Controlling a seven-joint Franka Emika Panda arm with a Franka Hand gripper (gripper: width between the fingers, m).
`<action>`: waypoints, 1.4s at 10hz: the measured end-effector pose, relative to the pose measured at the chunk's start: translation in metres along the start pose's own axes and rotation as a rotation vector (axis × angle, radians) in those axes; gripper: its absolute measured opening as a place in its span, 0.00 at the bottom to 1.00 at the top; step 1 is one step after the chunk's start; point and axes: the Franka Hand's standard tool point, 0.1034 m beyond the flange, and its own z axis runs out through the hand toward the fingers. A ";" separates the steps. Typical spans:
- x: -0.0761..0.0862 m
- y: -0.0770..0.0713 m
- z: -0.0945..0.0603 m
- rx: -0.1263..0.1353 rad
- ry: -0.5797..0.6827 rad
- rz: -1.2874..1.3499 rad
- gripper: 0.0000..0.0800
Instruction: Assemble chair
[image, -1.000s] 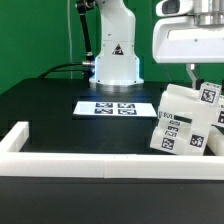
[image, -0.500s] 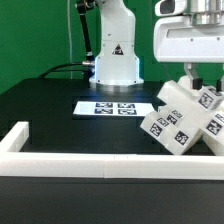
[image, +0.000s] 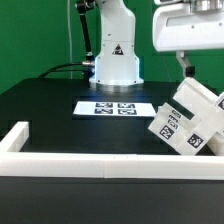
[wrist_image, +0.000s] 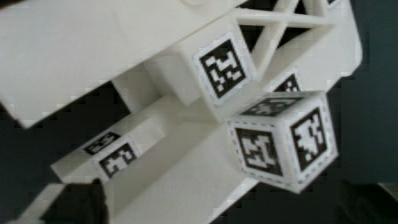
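Matte white blocks joined together make the chair (image: 190, 127), which rests tilted on the black table (image: 60, 100) at the right side of the exterior view, against the white border rail (image: 90, 162) at the table's near edge. Its faces carry small square tags in black and white; several show on the side toward the camera. In the wrist view the chair (wrist_image: 214, 110) fills most of the frame: chunky white bars, crossed white struts at the upper right, and cube-shaped ends with a tag on each visible face. The gripper (image: 186, 66) hangs just above the chair in the upper right of the exterior view, its fingers apart and holding nothing. The marker board (image: 115, 107) lies flat in the middle, before the robot base (image: 115, 55).
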 end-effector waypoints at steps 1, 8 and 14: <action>-0.001 -0.002 -0.001 0.002 0.000 0.028 0.81; -0.007 0.002 0.001 0.008 0.000 0.073 0.81; -0.034 0.011 0.017 -0.004 -0.004 0.061 0.81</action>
